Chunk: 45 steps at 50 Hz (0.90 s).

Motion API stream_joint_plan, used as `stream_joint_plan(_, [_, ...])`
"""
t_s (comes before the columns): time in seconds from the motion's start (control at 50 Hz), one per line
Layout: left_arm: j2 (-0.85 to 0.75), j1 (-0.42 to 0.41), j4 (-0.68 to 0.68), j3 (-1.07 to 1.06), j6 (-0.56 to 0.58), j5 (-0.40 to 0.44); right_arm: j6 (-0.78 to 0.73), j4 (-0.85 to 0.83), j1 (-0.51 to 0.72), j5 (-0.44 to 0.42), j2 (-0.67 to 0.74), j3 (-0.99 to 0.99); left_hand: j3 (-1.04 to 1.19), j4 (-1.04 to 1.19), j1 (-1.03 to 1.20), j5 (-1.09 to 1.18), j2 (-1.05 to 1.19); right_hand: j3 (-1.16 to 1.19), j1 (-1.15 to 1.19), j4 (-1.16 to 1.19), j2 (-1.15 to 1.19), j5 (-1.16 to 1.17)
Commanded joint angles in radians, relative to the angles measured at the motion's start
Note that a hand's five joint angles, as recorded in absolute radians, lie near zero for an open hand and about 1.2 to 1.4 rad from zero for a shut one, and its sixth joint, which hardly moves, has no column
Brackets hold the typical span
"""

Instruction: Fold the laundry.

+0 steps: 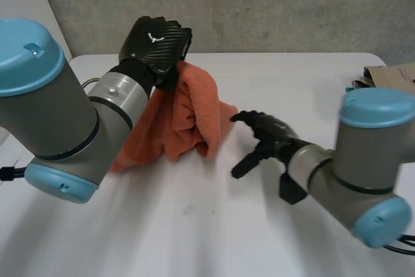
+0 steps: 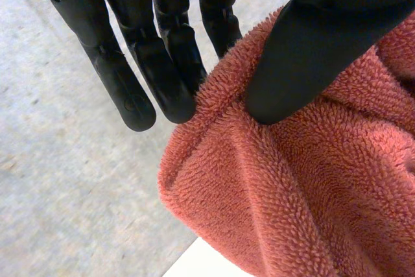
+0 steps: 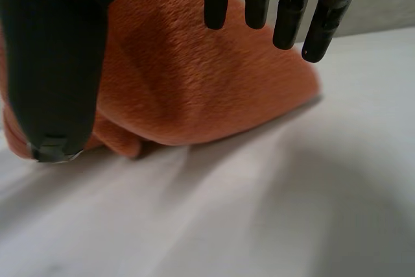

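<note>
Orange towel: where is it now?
Left of centre in the head view: the towel hangs pinched in the left hand, lower end on the table, right hand beside it.

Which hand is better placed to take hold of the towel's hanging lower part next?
Probably the right hand: it is open, beside the orange towel where its lower folds reach the table. The left hand is occupied, pinching the towel's raised top.

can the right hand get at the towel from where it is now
Probably yes: the right hand is open beside the towel's lower fold, with only bare table between them. The left hand pinches the towel's top edge, out of the way.
</note>
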Motion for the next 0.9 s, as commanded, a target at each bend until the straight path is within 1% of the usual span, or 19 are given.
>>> stream_joint_plan(0.02, [0.007,-0.005,-0.031,-0.011,0.0,-0.042,0.121,0.011,0.1,0.0,0.158,-0.183,0.205,0.198,0.281,0.27,0.203,-0.041,-0.028,-0.06,-0.045,-0.058])
stream_joint_plan(0.12, [0.021,-0.005,-0.032,-0.014,-0.001,-0.044,0.188,0.011,0.137,0.001,0.241,-0.293,0.205,0.198,0.281,0.27,0.203,-0.041,-0.028,-0.06,-0.045,-0.058])
stream_joint_plan(0.28, [0.059,-0.012,-0.032,-0.013,-0.007,-0.054,0.217,0.009,0.166,0.009,0.339,-0.419,0.205,0.198,0.281,0.27,0.203,-0.02,-0.007,-0.038,-0.023,-0.037])
stream_joint_plan(0.3, [0.068,-0.015,-0.032,-0.013,-0.01,-0.057,0.215,0.009,0.166,0.01,0.346,-0.43,0.205,0.198,0.281,0.27,0.203,0.068,0.081,0.05,0.064,0.051])
stream_joint_plan(0.32, [0.076,-0.02,-0.031,-0.013,-0.01,-0.059,0.208,0.009,0.166,0.01,0.36,-0.448,0.205,0.198,0.281,0.27,0.203,0.429,0.442,0.411,0.426,0.412])
stream_joint_plan(0.38, [0.109,-0.034,-0.028,-0.013,-0.01,-0.068,0.192,0.011,0.166,0.018,0.363,-0.464,0.205,0.198,0.281,0.27,0.203,1.109,1.122,1.091,1.106,1.092])
stream_joint_plan(0.4, [0.117,-0.037,-0.028,-0.013,-0.01,-0.071,0.174,0.008,0.157,0.035,0.351,-0.461,0.205,0.198,0.281,0.27,0.203,1.18,1.193,1.161,1.176,1.163])
stream_joint_plan(0.44, [0.146,-0.037,-0.026,-0.016,-0.01,-0.077,0.136,0.008,0.148,0.064,0.324,-0.458,0.205,0.198,0.281,0.27,0.203,1.18,1.194,1.162,1.177,1.163])
stream_joint_plan(0.46, [0.156,-0.037,-0.027,-0.017,-0.01,-0.079,0.104,0.003,0.141,0.081,0.301,-0.453,0.205,0.198,0.281,0.27,0.203,1.18,1.194,1.162,1.177,1.163])
stream_joint_plan(0.48, [0.162,-0.037,-0.028,-0.017,-0.01,-0.08,0.018,0.005,0.12,0.102,0.238,-0.435,0.205,0.198,0.281,0.27,0.203,1.18,1.194,1.162,1.177,1.163])
stream_joint_plan(0.54, [0.188,-0.037,-0.026,-0.031,-0.009,-0.08,-0.163,0.005,0.068,0.115,0.124,-0.404,0.205,0.198,0.281,0.27,0.203,1.18,1.194,1.162,1.177,1.163])
stream_joint_plan(0.56, [0.194,-0.035,-0.024,-0.036,-0.007,-0.08,-0.294,0.011,0.04,0.105,0.054,-0.393,0.205,0.198,0.281,0.27,0.203,1.18,1.194,1.162,1.177,1.163])
stream_joint_plan(0.62, [0.218,-0.031,-0.017,-0.05,-0.009,-0.074,-0.493,0.034,0.019,0.073,-0.014,-0.396,0.205,0.198,0.281,0.27,0.203,1.18,1.194,1.162,1.177,1.163])
stream_joint_plan(0.64, [0.222,-0.028,-0.012,-0.048,-0.01,-0.074,-0.615,0.073,0.019,0.055,-0.034,-0.404,0.205,0.198,0.281,0.27,0.203,1.18,1.194,1.162,1.177,1.163])
stream_joint_plan(0.68, [0.219,-0.015,-0.005,-0.05,-0.01,-0.079,-0.718,0.133,0.017,0.044,-0.043,-0.422,0.205,0.198,0.281,0.27,0.203,1.18,1.194,1.162,1.177,1.163])
stream_joint_plan(0.7, [0.212,-0.011,-0.006,-0.051,-0.009,-0.079,-0.796,0.2,0.016,0.043,-0.049,-0.448,0.205,0.198,0.281,0.27,0.203,1.18,1.194,1.162,1.177,1.163])
stream_joint_plan(0.78, [0.177,-0.005,-0.017,-0.076,-0.014,-0.076,-0.861,0.36,0.014,0.029,-0.066,-0.478,0.205,0.198,0.281,0.27,0.203,1.18,1.194,1.162,1.177,1.163])
stream_joint_plan(0.86, [0.093,-0.014,-0.015,-0.123,-0.014,-0.074,-0.889,0.454,0.02,0.024,-0.062,-0.471,0.205,0.198,0.281,0.27,0.203,1.18,1.194,1.162,1.177,1.163])
stream_joint_plan(0.9, [0.038,-0.011,-0.008,-0.132,-0.014,-0.073,-0.9,0.466,0.02,0.024,-0.052,-0.468,0.205,0.198,0.281,0.27,0.203,1.18,1.194,1.162,1.177,1.163])
